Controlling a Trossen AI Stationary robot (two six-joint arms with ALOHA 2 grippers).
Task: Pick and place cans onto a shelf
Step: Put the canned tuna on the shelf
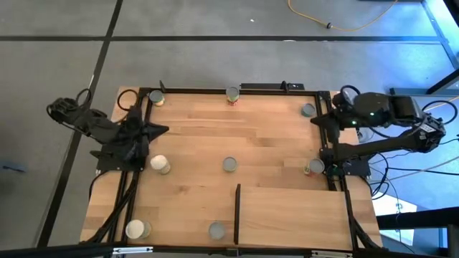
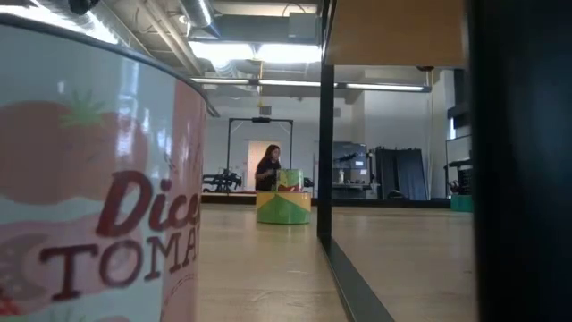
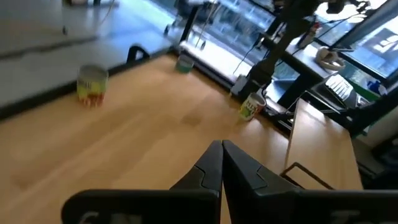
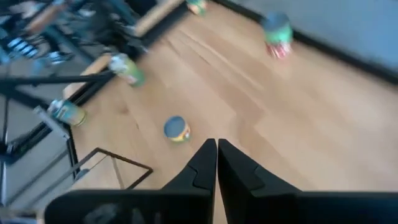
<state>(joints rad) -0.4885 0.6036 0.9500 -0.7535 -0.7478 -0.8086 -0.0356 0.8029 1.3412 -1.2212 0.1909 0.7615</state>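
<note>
The cans (image 1: 229, 165) stand scattered on the table (image 1: 193, 129), some along its edges, none on the shelf (image 1: 294, 215) at the near right corner. The left gripper (image 3: 222, 163) and right gripper (image 4: 216, 158) are both closed and empty, so I judge all the work remains.

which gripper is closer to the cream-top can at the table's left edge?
Left. The left gripper is up in the air on the same side as the cream-top can; the right gripper is across the table.

"Dic… TOMA…" on near can (image 2: 98, 197)
</note>
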